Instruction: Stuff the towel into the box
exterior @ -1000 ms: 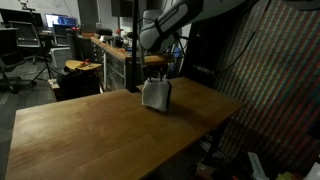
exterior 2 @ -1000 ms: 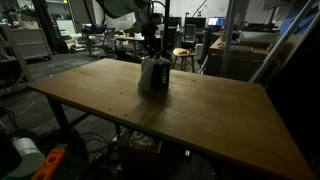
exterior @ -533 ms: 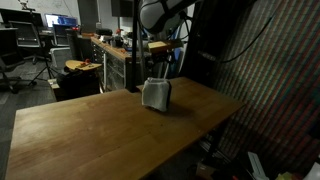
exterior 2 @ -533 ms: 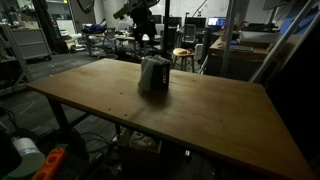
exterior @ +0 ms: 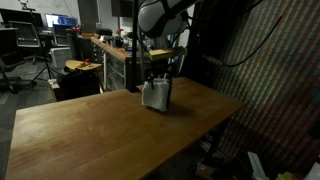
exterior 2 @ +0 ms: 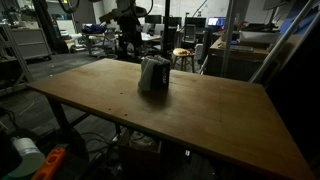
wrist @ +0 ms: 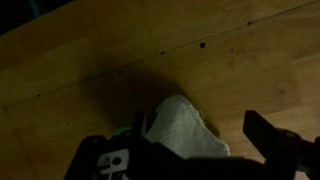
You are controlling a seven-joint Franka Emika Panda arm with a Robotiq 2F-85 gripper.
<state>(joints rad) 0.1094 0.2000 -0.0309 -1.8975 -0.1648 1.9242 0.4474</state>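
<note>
Possibly: gripper (exterior: 158, 72) wide open, empty, over box (exterior: 156, 96); towel (wrist: 185, 125) bulges out; off-centre push toward 3 o'clock tips box.

the box (exterior: 156, 95) stands on the table (exterior: 90, 130) near its far edge, a workbench (exterior: 103, 48) behind. the gripper (exterior: 159, 67) hangs above the box. in the wrist view the towel (wrist: 185, 125) lies under the gripper.

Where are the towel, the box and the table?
towel (wrist: 185, 130): wrist view, middle of the pale cloth.
box (exterior 2: 155, 78): in an exterior view, its dark side wall.
table (exterior: 90, 130): in an exterior view, bare wooden top.
</note>
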